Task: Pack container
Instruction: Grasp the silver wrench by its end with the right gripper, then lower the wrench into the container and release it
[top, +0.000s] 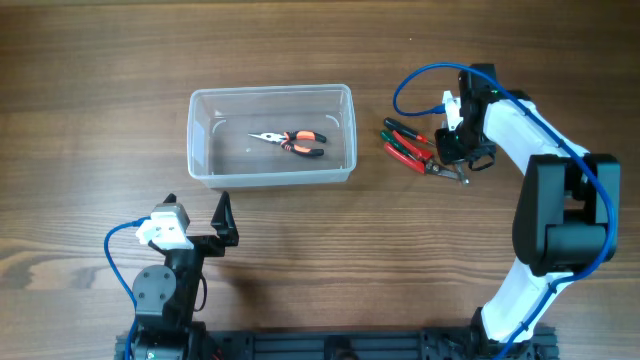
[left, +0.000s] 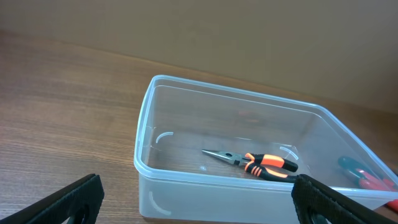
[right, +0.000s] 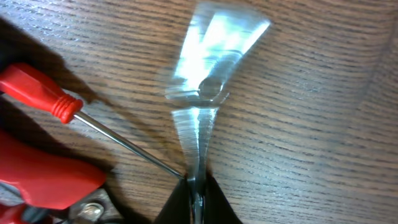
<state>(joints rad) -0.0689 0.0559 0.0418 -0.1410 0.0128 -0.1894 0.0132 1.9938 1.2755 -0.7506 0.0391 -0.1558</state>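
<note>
Container (top: 270, 177) of clear plastic sits mid-table (top: 90, 120), with orange-and-black pliers (top: 292, 141) lying on its floor. Left gripper (top: 198, 212) hovers near its front wall, fingers spread wide and holding nothing. Right gripper (right: 196, 198), well to the tub's other side over a cluster of red- and green-handled tools (top: 408, 147), has its fingers pinched together on a shiny metal strip (right: 202, 106)

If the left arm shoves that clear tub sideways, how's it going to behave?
The container looks thin-walled and nearly empty, so it is probably light and quick to slide on the wood table. Its walls may flex under a push. The orange pliers inside would likely skid.
</note>
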